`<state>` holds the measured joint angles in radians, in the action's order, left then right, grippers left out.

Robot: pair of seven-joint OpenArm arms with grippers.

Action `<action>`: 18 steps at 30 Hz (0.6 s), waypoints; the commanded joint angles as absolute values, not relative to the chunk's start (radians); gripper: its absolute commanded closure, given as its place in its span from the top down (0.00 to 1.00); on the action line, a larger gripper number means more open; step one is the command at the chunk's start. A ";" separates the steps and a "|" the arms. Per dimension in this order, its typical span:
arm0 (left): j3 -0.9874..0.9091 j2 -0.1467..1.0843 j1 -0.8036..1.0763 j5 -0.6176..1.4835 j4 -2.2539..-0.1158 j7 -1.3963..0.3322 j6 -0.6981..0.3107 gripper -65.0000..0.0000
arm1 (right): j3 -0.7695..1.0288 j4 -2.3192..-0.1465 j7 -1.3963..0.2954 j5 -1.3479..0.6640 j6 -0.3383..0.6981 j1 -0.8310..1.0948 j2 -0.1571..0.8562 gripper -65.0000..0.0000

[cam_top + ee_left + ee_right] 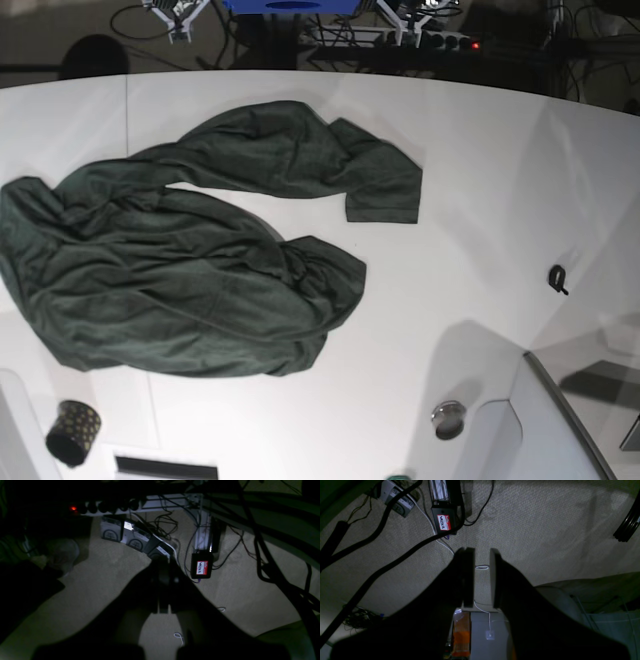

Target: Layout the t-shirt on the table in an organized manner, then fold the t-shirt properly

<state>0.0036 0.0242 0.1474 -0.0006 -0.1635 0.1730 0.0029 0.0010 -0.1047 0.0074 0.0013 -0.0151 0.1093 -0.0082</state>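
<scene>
The dark green t-shirt [200, 260] lies crumpled on the white table [480, 180], spread over the left half, with one sleeve reaching toward the middle. Both arms show at the top edge of the base view. My left gripper [163, 565] shows in the left wrist view, over carpeted floor, its dark fingers together and holding nothing. My right gripper [482, 552] shows in the right wrist view, also over carpet, with a gap between its fingers [467, 575] and nothing in it. The t-shirt is out of both wrist views.
On the table are a small black clip [557, 279], a dark dotted cup [73, 432] at the front left and a round metal fitting [449, 418]. On the floor are a power strip [105, 506], a labelled black box [202, 566] and several cables [395, 560].
</scene>
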 commanded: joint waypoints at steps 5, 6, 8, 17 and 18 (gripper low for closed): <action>0.005 0.036 0.168 -0.005 -0.209 0.183 0.005 0.00 | 0.004 -0.105 0.008 -0.001 -0.001 0.117 -0.005 0.08; 0.005 0.044 0.182 -0.005 -0.231 0.183 0.005 0.00 | 0.004 -0.105 0.008 -0.001 -0.001 0.119 -0.005 0.01; 0.005 0.051 0.208 -0.005 -0.282 0.183 0.005 0.00 | 0.004 -0.105 0.008 -0.002 -0.001 0.128 -0.005 0.00; 0.005 0.104 0.363 -0.005 -0.510 0.183 0.005 0.00 | 0.007 -0.387 -0.001 -0.002 -0.004 0.303 -0.005 0.00; 0.005 0.104 0.383 -0.005 -0.539 0.183 0.005 0.00 | 0.012 -0.426 -0.002 -0.002 -0.005 0.328 -0.005 0.00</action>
